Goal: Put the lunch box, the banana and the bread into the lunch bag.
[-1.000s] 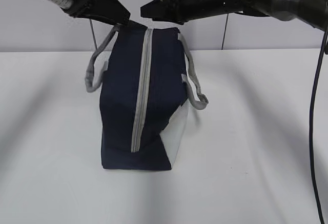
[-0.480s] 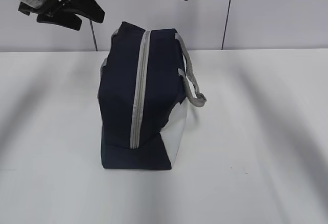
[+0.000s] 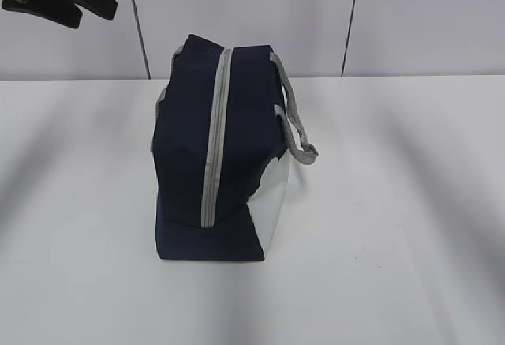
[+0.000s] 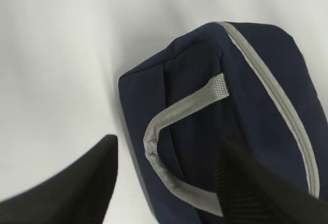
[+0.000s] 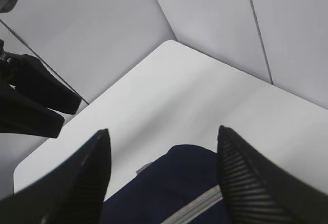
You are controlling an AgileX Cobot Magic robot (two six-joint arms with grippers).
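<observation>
Now that both arms have lifted off it, jaws parted and empty, the lunch bag [image 3: 213, 148] stands zipped at mid-desk, apparently packed.

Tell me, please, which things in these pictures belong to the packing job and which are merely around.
Belonging to the job:
- lunch bag, zipped shut, upright on the table
- left gripper, open
- right gripper, open

Merely around:
- table
- wall panels

The lunch box, banana and bread are not visible.
</observation>
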